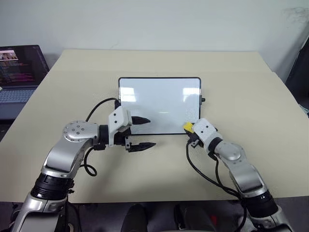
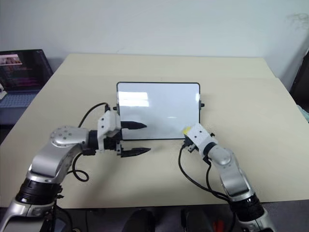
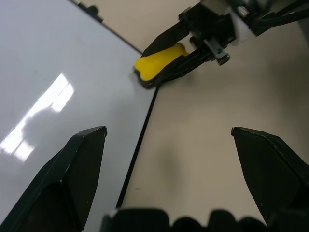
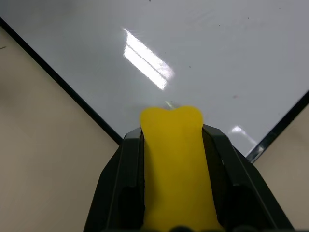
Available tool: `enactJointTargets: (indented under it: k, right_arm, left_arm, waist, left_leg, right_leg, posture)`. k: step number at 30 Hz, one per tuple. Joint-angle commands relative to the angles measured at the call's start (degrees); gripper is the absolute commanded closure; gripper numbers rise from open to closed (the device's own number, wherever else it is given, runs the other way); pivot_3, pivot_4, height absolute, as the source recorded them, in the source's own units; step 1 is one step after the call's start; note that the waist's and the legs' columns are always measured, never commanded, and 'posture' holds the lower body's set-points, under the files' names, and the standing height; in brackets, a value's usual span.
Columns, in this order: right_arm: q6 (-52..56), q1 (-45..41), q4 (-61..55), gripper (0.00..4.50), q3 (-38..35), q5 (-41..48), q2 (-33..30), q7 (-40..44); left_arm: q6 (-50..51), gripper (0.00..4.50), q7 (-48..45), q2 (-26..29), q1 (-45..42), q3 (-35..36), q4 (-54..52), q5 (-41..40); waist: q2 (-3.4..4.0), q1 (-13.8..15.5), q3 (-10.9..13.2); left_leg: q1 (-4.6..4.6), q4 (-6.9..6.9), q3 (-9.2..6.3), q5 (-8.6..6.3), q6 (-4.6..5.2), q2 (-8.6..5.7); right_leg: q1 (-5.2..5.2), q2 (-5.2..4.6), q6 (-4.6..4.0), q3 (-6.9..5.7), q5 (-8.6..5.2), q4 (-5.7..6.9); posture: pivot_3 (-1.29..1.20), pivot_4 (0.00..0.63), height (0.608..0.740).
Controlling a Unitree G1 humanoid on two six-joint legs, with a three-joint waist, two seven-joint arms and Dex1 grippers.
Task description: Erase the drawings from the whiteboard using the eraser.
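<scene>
The whiteboard [image 1: 159, 104] lies flat in the middle of the table, its black frame around a glossy white surface. My right gripper [image 1: 189, 130] is shut on the yellow eraser [image 1: 187, 127], whose tip rests at the board's near right corner [image 4: 172, 145]. My left gripper [image 1: 145, 132] stands open at the near left corner, with one finger [image 1: 141, 120] over the board and the other [image 1: 144, 145] over the bare table. The drawings are out of view: the surface looks plain white apart from a tiny reddish speck [image 4: 235, 96].
An open laptop [image 1: 19, 72] sits off the table's far left corner. The beige table [image 1: 251, 96] spreads wide around the board. Black cables [image 1: 200, 169] trail from both wrists over the table's near part. A dark object [image 1: 300, 72] stands at the right edge.
</scene>
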Motion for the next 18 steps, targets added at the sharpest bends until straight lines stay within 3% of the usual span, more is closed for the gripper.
enactJointTargets:
  k: [1, 9, 18]
  right_arm:
    - [2.0, 1.63, -7.52, 3.25, -7.68, 2.7, 1.03, -2.95]
    - [2.56, 7.0, -6.03, 3.25, -20.81, 5.15, 5.11, -12.08]
    - [0.57, 5.03, 2.6, 3.25, -26.33, 8.36, 6.34, -16.33]
  left_arm:
    - [-1.4, 0.0, -0.98, -1.25, -2.09, -1.59, -1.1, -0.33]
    - [-4.48, 0.0, -0.56, -10.5, -10.39, -8.64, 5.12, 2.93]
    - [-8.3, 0.0, -3.11, -18.61, -16.61, -13.99, 11.36, 5.39]
  waist:
    - [0.0, 0.19, 0.0]
    - [-0.01, 0.85, -0.01]
    - [0.05, 0.49, -0.02]
  left_leg:
    - [0.0, 0.0, 0.0, 0.0, 0.0, 0.0]
    - [-0.05, 0.01, 0.09, 0.0, 0.0, -0.08]
    - [-0.01, -0.04, 0.18, 0.0, 0.0, -0.08]
  right_leg:
    - [0.0, 0.0, 0.01, 0.0, 0.0, 0.0]
    - [0.02, 0.0, -0.01, -0.01, 0.01, -0.05]
    - [0.02, 0.15, -0.07, 0.03, 0.04, -0.03]
  posture:
    - [0.0, 0.15, 0.74]
    - [0.0, 0.15, 0.74]
    - [0.0, 0.15, 0.74]
